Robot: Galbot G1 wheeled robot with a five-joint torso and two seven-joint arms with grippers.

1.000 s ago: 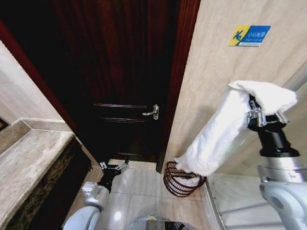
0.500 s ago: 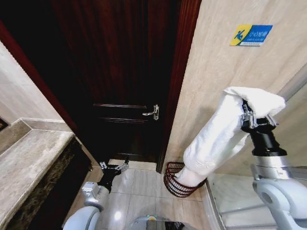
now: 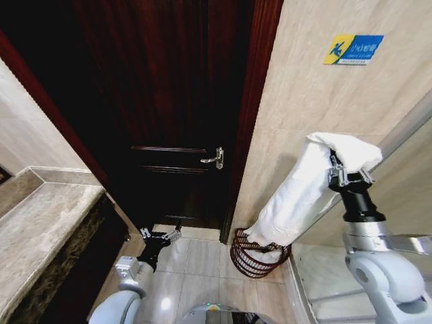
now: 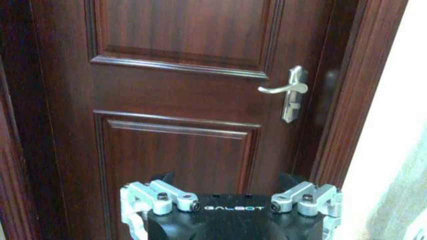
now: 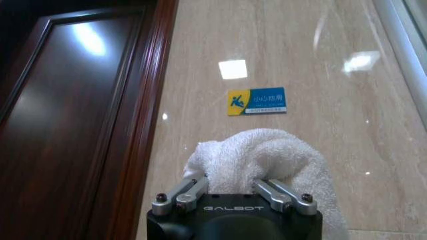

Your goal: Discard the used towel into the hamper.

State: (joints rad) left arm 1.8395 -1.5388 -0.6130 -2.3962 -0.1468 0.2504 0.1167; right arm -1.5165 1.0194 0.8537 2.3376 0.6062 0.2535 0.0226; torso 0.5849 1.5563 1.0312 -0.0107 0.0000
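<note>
At the frame's right, the right pincer is clamped on a long white terry towel, whose lower end hangs into the reddish-brown round wire hamper at bottom centre. The left pincer rests low, spread wide, holding nothing.

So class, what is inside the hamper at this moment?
The lower end of the white towel hangs into the hamper, held by the right gripper. The towel hides anything beneath it.

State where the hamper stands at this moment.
In the head view the hamper stands on the tiled floor on the robot's right, against the beige wall beside the door frame, with the white towel's lower end hanging into it.
</note>
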